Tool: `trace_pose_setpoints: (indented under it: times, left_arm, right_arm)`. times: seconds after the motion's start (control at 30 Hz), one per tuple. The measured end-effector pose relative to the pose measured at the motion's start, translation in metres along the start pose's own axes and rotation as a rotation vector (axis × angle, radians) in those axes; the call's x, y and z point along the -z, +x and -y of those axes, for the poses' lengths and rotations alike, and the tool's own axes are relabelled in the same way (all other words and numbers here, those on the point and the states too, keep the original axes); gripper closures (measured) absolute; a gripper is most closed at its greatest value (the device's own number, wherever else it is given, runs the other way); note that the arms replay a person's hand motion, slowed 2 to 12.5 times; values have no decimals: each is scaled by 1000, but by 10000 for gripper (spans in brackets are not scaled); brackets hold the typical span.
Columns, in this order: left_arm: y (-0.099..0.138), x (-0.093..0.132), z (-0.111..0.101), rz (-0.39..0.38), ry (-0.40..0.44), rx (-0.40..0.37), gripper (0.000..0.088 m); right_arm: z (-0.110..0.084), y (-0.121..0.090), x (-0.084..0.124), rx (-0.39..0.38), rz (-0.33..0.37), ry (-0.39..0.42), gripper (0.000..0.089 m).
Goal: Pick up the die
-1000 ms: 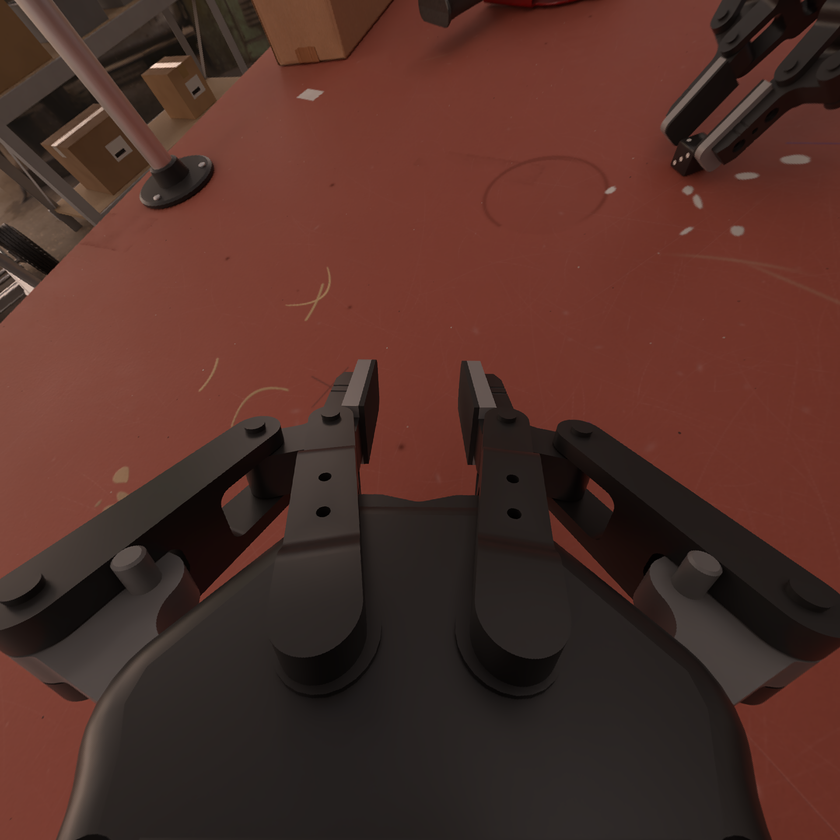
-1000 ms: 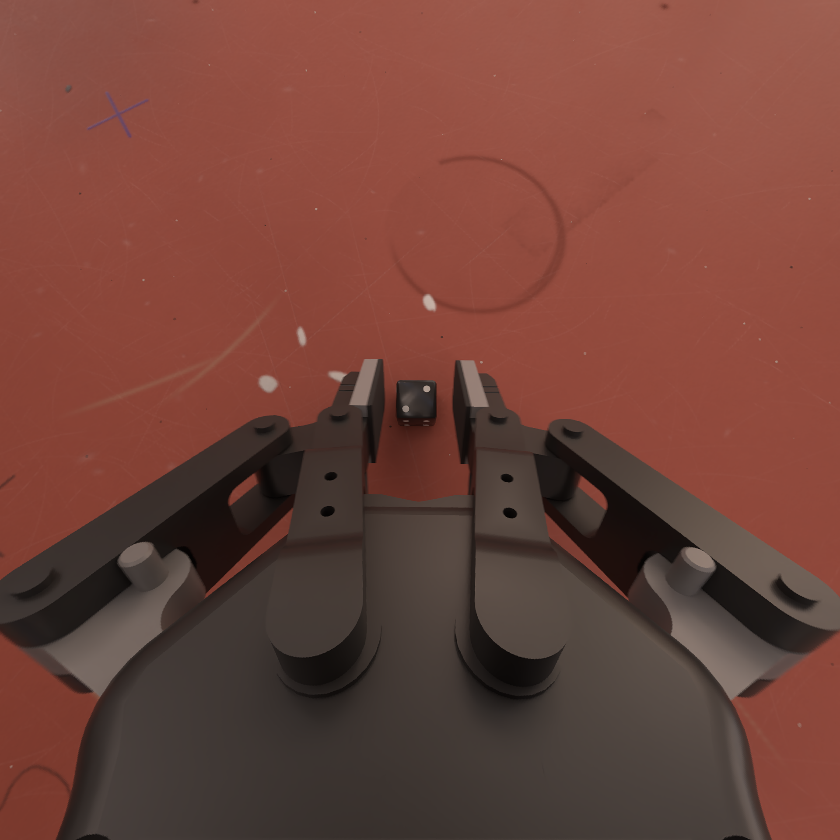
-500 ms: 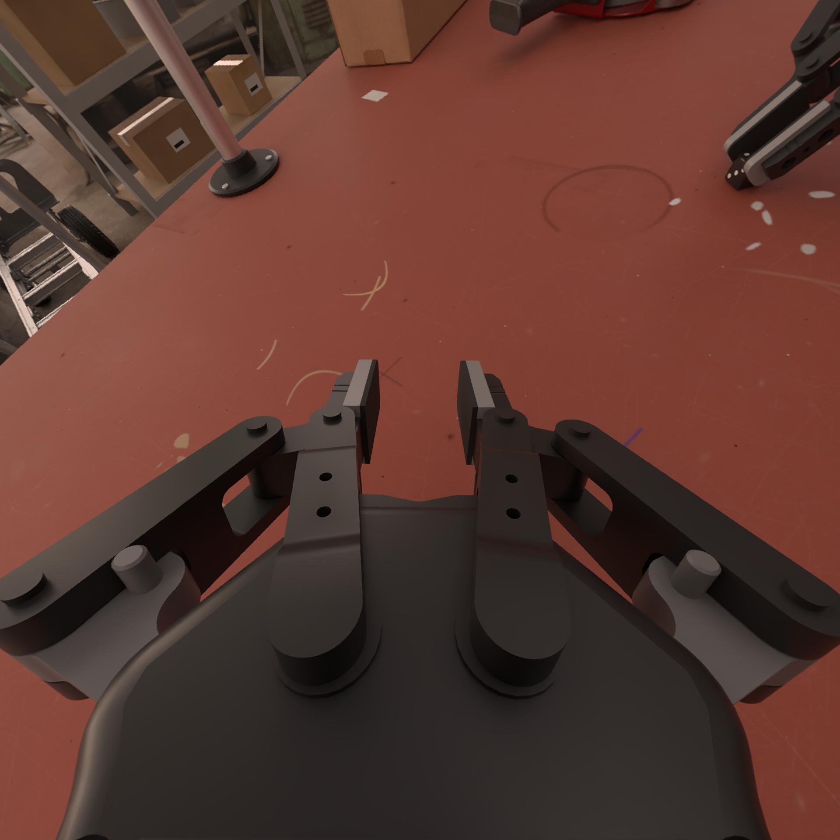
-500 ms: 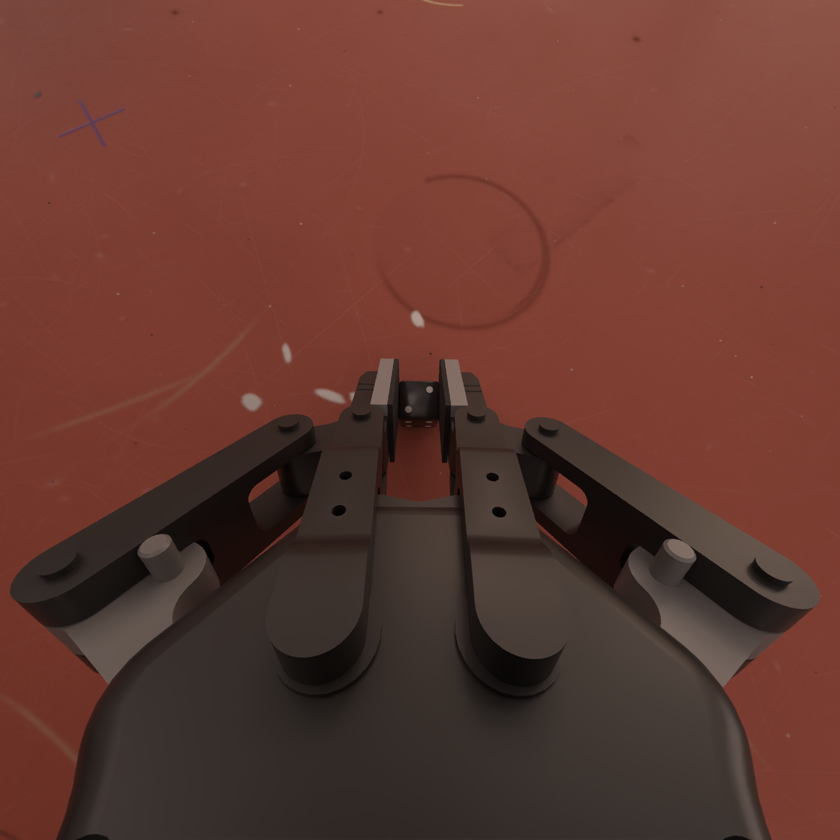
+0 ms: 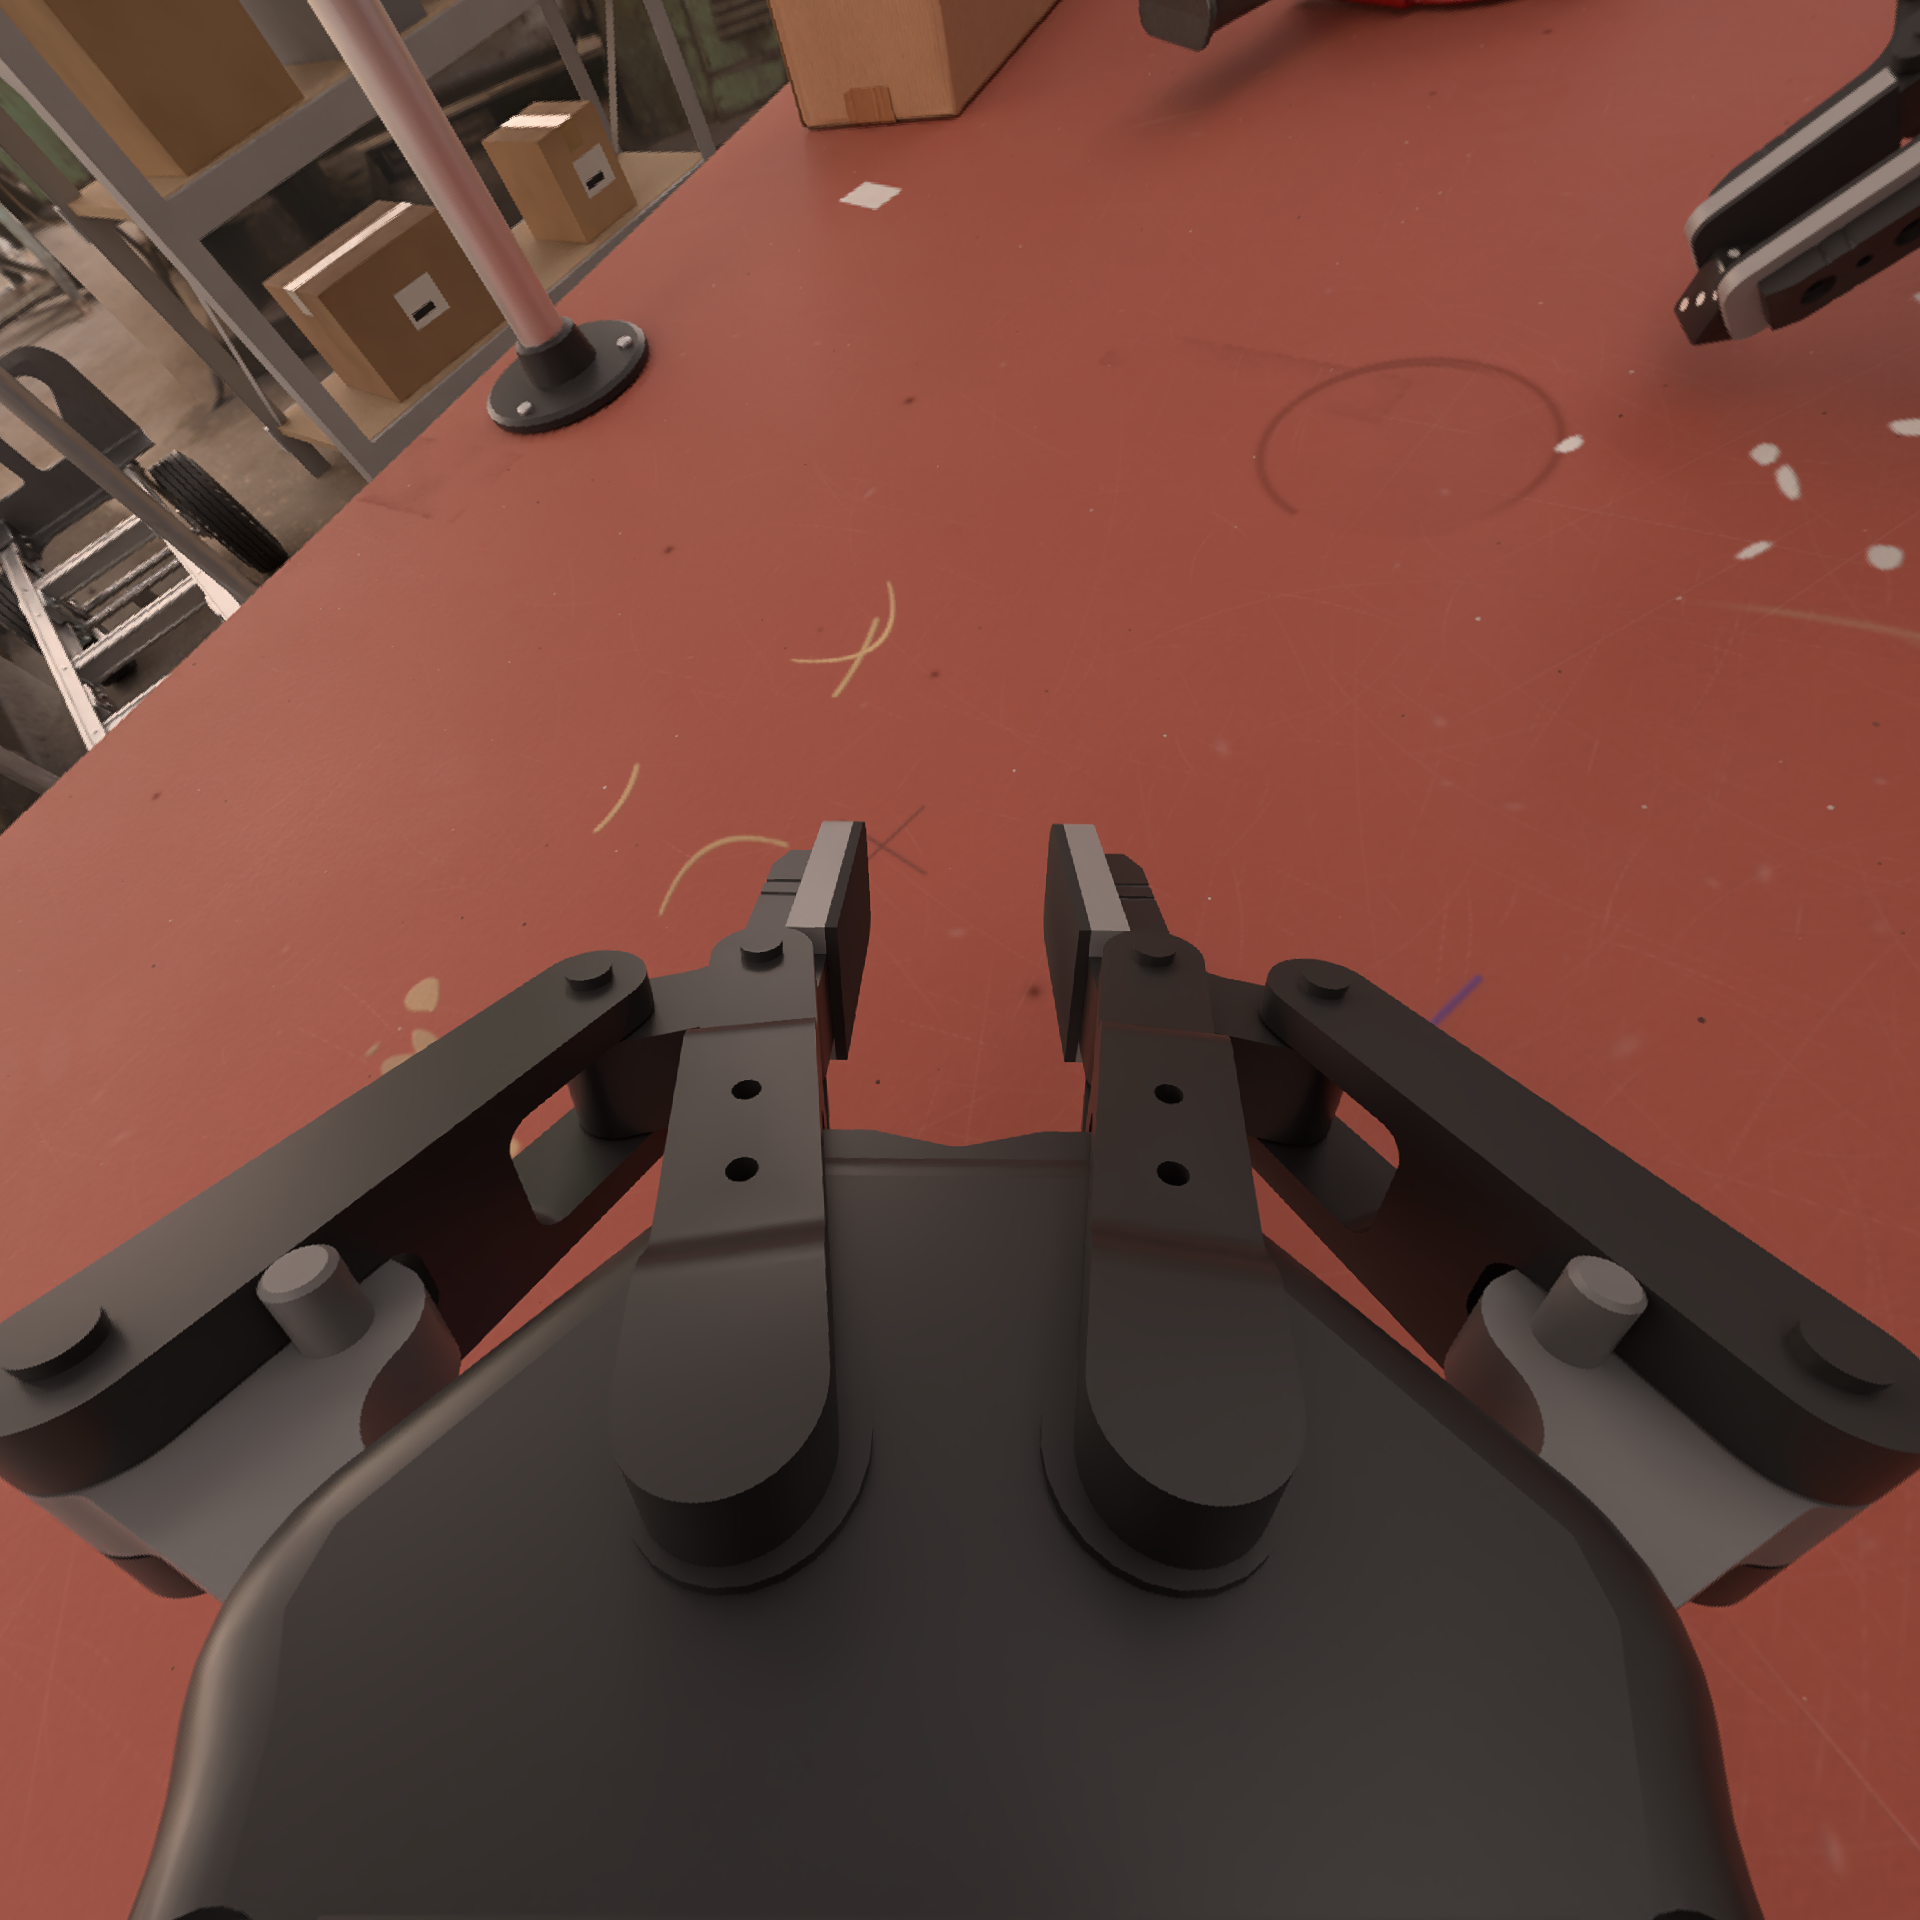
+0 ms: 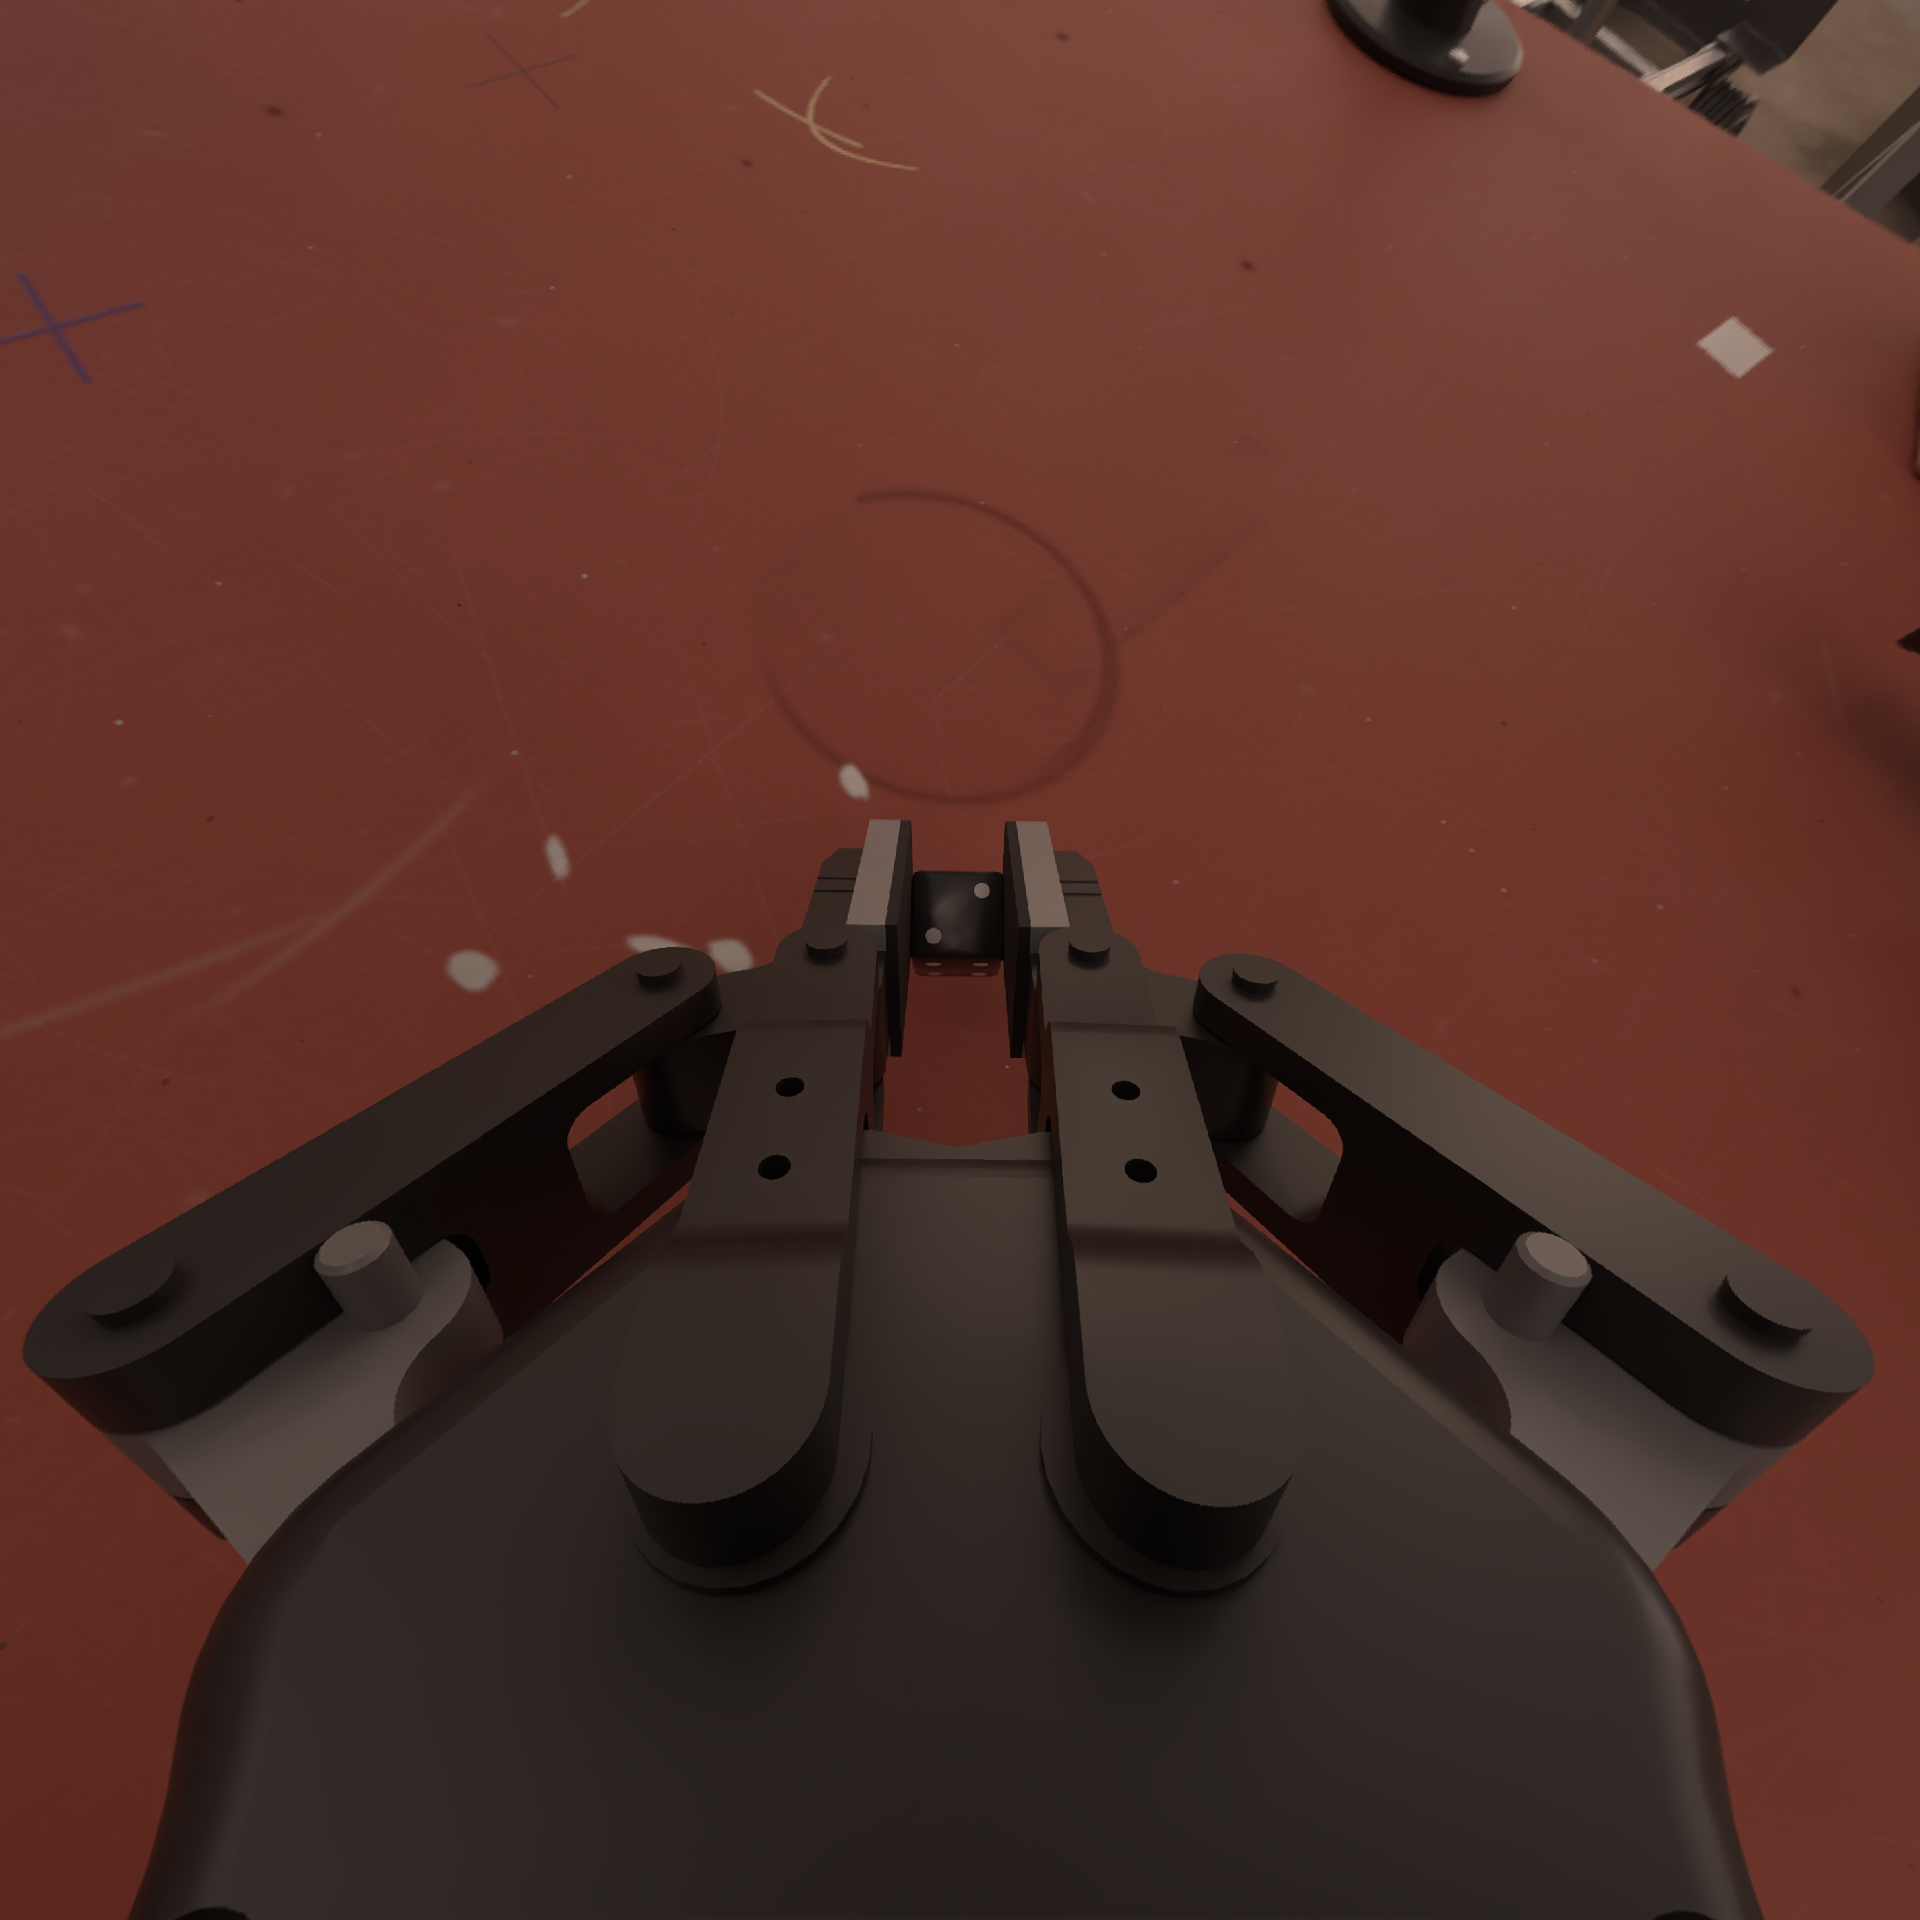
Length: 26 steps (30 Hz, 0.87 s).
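Note:
The die (image 6: 956,914) is small and black with white pips. My right gripper (image 6: 957,883) is shut on it and holds it above the red table (image 6: 1351,520). In the left wrist view the right gripper (image 5: 1725,301) shows at the far right, off the table, with the die (image 5: 1700,309) at its fingertips. My left gripper (image 5: 956,883) is open and empty, low over the table near its left side.
A post on a round black base (image 5: 566,374) stands at the table's left edge; the base also shows in the right wrist view (image 6: 1429,42). A cardboard box (image 5: 894,52) sits at the far end. Shelves with boxes (image 5: 395,301) stand beyond the left edge.
My right gripper closed on the die and lifted it off the table. My left gripper drew back, away from the die, and stayed open.

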<state>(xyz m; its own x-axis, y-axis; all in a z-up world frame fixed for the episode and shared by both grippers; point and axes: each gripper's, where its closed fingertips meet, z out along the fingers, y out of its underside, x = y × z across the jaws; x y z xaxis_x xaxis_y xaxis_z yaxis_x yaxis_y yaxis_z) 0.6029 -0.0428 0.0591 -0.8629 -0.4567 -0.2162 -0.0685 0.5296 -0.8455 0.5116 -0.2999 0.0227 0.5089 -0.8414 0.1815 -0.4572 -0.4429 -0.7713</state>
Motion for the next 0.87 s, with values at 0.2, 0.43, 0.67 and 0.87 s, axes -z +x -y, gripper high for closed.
trace_pose_setpoints:
  times: [0.2,0.43,0.67,0.87]
  left_arm:
    - [6,-1,0,-15,-6,-11,572]
    - [9,-1,-1,-19,-9,-22,574]
    - [10,-2,-3,-20,-20,-23,574]
    - [10,-2,-3,-19,-20,-21,575]
  right_arm:
    - [2,7,3,24,-52,16,737]
    - [4,8,5,28,-72,32,737]
    - [2,7,2,38,-76,17,737]
    - [1,7,1,54,-81,5,737]
